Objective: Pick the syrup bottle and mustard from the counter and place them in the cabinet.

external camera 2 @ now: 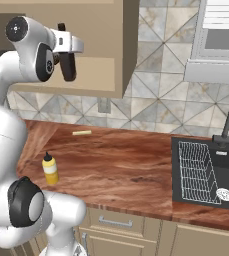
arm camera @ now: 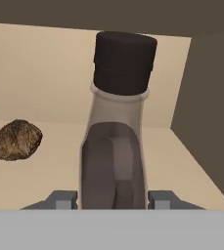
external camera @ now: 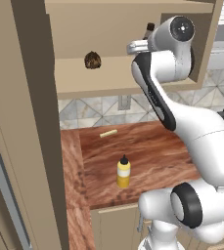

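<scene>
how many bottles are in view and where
2: the syrup bottle is held in the gripper inside the cabinet; the mustard stands on the counter.

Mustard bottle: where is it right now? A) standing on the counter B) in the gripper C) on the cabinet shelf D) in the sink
A: the mustard stands upright on the counter, while the gripper is up at the cabinet, shut on the syrup bottle.
</scene>
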{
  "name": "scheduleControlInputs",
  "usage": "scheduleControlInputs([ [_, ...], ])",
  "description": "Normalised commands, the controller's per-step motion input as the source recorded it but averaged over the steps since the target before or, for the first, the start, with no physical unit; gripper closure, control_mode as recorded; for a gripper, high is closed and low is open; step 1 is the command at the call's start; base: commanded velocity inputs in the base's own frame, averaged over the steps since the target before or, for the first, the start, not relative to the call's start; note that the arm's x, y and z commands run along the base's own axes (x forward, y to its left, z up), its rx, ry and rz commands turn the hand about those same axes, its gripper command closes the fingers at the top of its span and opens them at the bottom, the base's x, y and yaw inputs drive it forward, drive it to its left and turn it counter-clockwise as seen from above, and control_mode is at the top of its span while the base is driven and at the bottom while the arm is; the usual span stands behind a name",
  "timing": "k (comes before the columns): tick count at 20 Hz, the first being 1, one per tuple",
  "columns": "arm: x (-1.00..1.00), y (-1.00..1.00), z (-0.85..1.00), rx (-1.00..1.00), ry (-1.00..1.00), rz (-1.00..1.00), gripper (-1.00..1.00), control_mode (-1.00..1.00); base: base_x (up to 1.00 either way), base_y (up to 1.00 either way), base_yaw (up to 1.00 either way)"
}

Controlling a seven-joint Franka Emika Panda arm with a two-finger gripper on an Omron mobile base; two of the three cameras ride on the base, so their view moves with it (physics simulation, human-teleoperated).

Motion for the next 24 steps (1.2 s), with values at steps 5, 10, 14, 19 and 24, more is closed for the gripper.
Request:
scheduleControlInputs([
  [5,0.47,0.00,-0.28,0.00,0.00,0.00,1.00,-1.00,0.00,0.00,0.00],
  [10,0.13,0.00,-0.12,-0.04,-0.02,0.00,-1.00,-1.00,0.00,0.00,0.00],
  [14,0.09,0.00,-0.07,-0.03,-0.04,0.00,-1.00,-1.00,0.00,0.00,0.00],
  [19,0.01,-0.02,0.00,-0.02,-0.07,0.00,-1.00,-1.00,0.00,0.00,0.00],
  [24,-0.10,-0.02,-0.02,0.00,-0.08,0.00,-1.00,-1.00,0.00,0.00,0.00],
])
